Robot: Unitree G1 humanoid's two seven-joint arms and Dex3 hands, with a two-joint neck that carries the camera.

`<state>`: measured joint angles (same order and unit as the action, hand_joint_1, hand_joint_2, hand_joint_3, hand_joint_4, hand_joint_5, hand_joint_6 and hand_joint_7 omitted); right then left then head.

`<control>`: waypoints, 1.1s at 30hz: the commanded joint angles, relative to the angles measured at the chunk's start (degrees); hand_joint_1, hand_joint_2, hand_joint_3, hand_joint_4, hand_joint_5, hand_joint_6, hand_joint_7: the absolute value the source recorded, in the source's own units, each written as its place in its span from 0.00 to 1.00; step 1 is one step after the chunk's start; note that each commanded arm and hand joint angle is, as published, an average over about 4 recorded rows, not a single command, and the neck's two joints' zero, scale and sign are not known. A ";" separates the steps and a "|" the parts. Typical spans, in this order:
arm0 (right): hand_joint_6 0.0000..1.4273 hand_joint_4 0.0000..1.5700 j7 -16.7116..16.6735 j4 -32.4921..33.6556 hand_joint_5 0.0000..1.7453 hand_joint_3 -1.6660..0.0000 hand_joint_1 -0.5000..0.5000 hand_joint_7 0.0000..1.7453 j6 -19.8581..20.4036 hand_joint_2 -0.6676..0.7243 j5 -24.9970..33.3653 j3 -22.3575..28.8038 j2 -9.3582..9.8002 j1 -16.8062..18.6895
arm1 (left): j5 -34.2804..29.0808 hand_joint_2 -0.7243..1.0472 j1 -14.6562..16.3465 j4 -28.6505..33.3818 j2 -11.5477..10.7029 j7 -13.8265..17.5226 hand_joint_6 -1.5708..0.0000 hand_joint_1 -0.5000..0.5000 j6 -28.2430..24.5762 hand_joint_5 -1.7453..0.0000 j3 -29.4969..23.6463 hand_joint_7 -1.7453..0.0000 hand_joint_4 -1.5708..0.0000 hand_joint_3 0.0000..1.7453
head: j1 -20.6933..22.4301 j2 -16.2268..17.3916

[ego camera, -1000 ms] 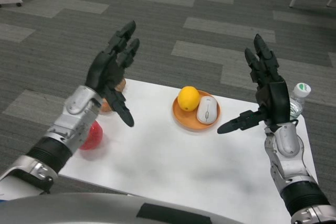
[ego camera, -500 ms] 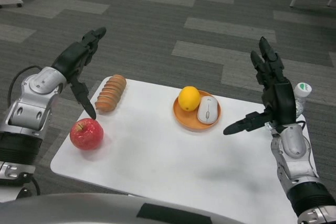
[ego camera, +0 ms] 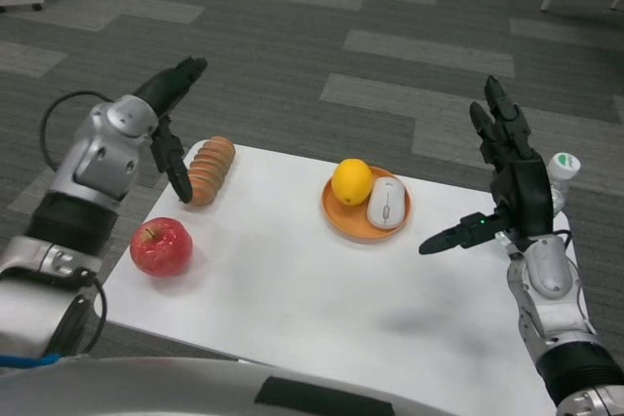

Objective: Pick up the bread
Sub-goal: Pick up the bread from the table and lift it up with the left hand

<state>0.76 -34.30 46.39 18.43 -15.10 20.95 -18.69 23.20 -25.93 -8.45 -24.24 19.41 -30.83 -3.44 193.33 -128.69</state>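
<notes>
Our left hand (ego camera: 168, 119), fingers released, hovers at the bread's (ego camera: 209, 170) nine o'clock; next we must close around it.

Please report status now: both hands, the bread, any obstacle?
Left hand open, beside the bread, not holding. Right hand open, raised at table's right side. Bread lies on table, far-left corner. Red apple close by, not blocking.

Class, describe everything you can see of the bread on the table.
The bread is a golden-brown ridged loaf, crusty-looking and whole. It lies flat near the white table's far left corner, its length running away from the robot. The left hand hovers beside it, one finger hanging down at its left side; contact cannot be told.
</notes>
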 commanded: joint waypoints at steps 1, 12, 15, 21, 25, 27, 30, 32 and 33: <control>0.00 0.00 -0.23 -0.33 0.11 1.00 0.17 0.00 0.19 0.59 0.55 0.07 0.24 0.45 | 1.14 0.05 -3.27 -4.42 0.05 0.28 1.00 0.02 -0.46 0.94 1.73 0.92 1.00 0.05 | -0.06 0.13; 0.00 0.00 -0.23 -0.46 0.08 1.00 0.17 0.00 0.19 0.59 0.55 -0.32 0.37 0.76 | 1.14 0.05 -9.75 -17.70 0.16 0.41 1.00 0.00 -0.46 0.94 5.33 0.92 1.00 0.05 | 0.61 0.08; 0.00 0.00 -0.23 -0.57 0.10 1.00 0.17 0.00 0.19 0.59 0.55 -0.37 0.41 0.76 | 1.03 0.05 -11.22 -22.92 0.86 0.45 1.00 0.00 -0.46 0.94 5.60 0.92 1.00 0.05 | 0.74 0.01; 0.00 0.00 -0.23 -0.75 0.07 1.00 0.17 0.00 0.19 0.59 0.55 -0.43 0.32 0.76 | 0.64 0.05 -13.00 -31.10 2.20 0.45 1.00 0.02 -0.46 0.94 5.00 0.92 1.00 0.05 | 0.83 -0.04; 0.00 0.00 -0.23 -0.88 0.11 1.00 0.17 0.00 0.19 0.60 0.55 -0.46 0.24 0.76 | 0.15 0.05 -13.97 -36.55 3.17 0.45 1.00 0.01 -0.43 0.94 4.65 0.92 1.00 0.03 | 0.96 0.03; 0.00 0.00 -0.23 -0.97 0.11 1.00 0.17 0.00 0.19 0.61 0.55 -0.48 0.21 0.76 | 0.06 0.05 -14.28 -38.00 3.52 0.45 1.00 0.02 -0.39 0.94 4.56 0.92 1.00 0.05 | 1.15 0.03; 0.00 0.00 -0.23 -1.21 0.11 1.00 0.17 0.00 0.19 0.59 0.55 -0.63 0.15 0.71 | -0.18 0.05 -14.98 -41.03 4.24 0.45 1.00 0.01 -0.28 0.94 4.41 0.92 1.00 0.05 | 1.27 -0.08; 0.00 0.00 -0.23 -1.34 0.11 1.00 0.17 0.00 0.19 0.59 0.55 -0.72 0.15 0.67 | -0.26 0.05 -15.42 -42.70 4.60 0.45 1.00 0.02 -0.19 0.97 4.41 0.92 1.00 0.05 | 1.29 -0.03; 0.00 0.00 -0.23 -1.38 0.11 1.00 0.17 0.00 0.19 0.59 0.55 -0.72 0.13 0.67 | -0.31 0.05 -15.68 -43.58 4.71 0.45 1.00 0.02 -0.08 0.97 4.41 0.92 1.00 0.05 | 1.31 -0.03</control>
<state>0.77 -35.17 46.38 18.42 -15.65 20.94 -18.09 23.08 -40.45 -50.51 -20.03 19.72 -30.79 1.29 194.61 -128.72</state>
